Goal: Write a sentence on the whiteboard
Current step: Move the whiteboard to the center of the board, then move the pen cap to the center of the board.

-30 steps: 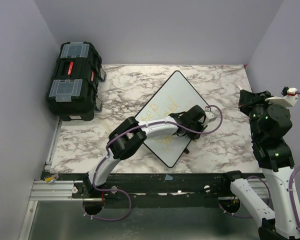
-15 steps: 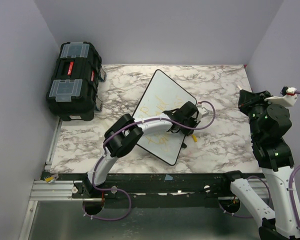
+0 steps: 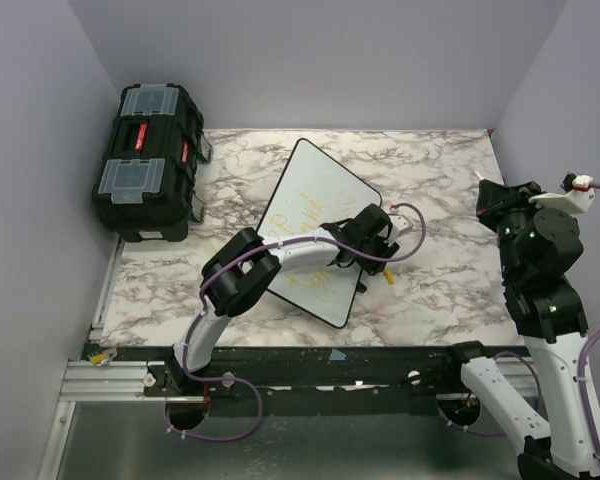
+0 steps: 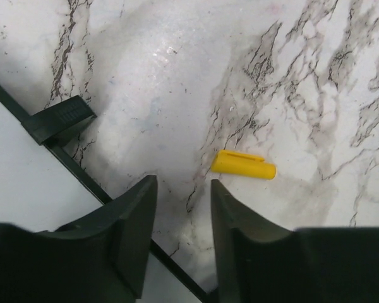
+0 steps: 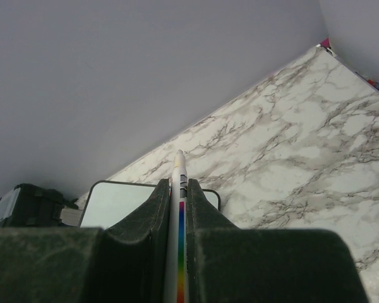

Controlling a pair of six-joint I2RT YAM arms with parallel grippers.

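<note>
The whiteboard [image 3: 315,195] lies tilted on the marble table, with the faint yellow sentence [image 3: 305,215] across it. My left gripper [image 3: 373,262] hovers over the board's near right edge. In the left wrist view this gripper [image 4: 183,186] is open with nothing between its fingers, and the black rim [image 4: 82,173] and a black foot [image 4: 60,120] lie below. A yellow marker cap [image 4: 243,165] lies on the marble just beyond the fingertips. My right gripper [image 5: 180,186] is raised at the right, shut on a white marker [image 5: 180,170] with a rainbow stripe.
A black toolbox [image 3: 148,160] stands at the table's back left. The yellow cap [image 3: 390,281] rests right of the board's near corner. Purple-grey walls close in the table on three sides. The right arm [image 3: 540,270] stands tall at the right edge.
The whiteboard has swung counter-clockwise and slid left with my left arm. The left gripper was shut and has now opened. The right arm has not moved.
</note>
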